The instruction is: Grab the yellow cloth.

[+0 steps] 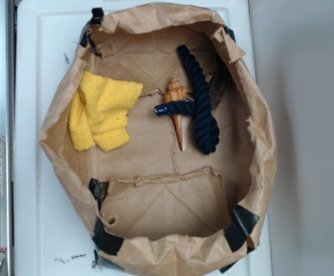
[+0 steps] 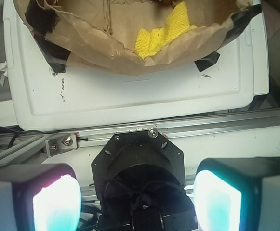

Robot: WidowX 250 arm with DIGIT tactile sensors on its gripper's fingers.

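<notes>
Bright yellow cloth (image 1: 102, 110), dark blue rope (image 1: 200, 100), tan-orange seashell, plain brown paper (image 1: 155, 155) with black tape (image 1: 240, 224), white tabletop (image 1: 34, 190)

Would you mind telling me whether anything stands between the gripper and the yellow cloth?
Yes: in the wrist view the open gripper sits outside the brown paper wall, whose near rim partly hides the yellow cloth. Nothing lies on top of the cloth.

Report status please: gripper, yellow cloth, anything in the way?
Gripper open, holding nothing, outside the paper tray. Yellow cloth crumpled on tray floor, left side, untouched. Tray's raised paper wall stands between gripper and cloth.
</notes>
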